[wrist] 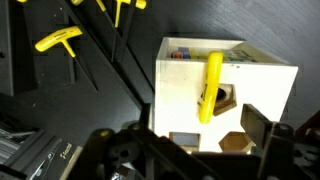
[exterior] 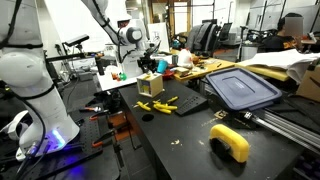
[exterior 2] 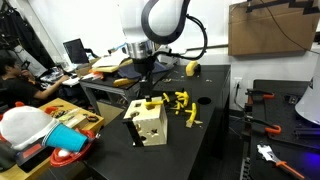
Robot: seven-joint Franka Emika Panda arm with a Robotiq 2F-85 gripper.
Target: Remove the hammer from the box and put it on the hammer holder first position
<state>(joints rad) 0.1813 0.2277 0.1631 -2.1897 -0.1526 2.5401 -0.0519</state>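
The small tan box (wrist: 250, 85) stands on the black table and shows in both exterior views (exterior: 150, 86) (exterior 2: 150, 124). A yellow handle, the hammer, sticks up from a hole in its top; it also shows in an exterior view (exterior 2: 150, 103). Its shaft is hidden inside the box. My gripper (wrist: 200, 140) is open and empty, hanging just above the box (exterior: 148, 62) (exterior 2: 146, 72), with a finger to each side of the handle. A low black rack with yellow T-handled tools (wrist: 62, 40) (exterior 2: 181, 103) (exterior: 160, 105) lies beside the box.
A large flat dark-blue bin lid (exterior: 240, 88) lies near the box. A yellow curved object (exterior: 231, 142) lies near the table's front edge. A cluttered workbench (exterior 2: 60, 125) stands beside the table, and a person (exterior 2: 14, 80) sits at a desk.
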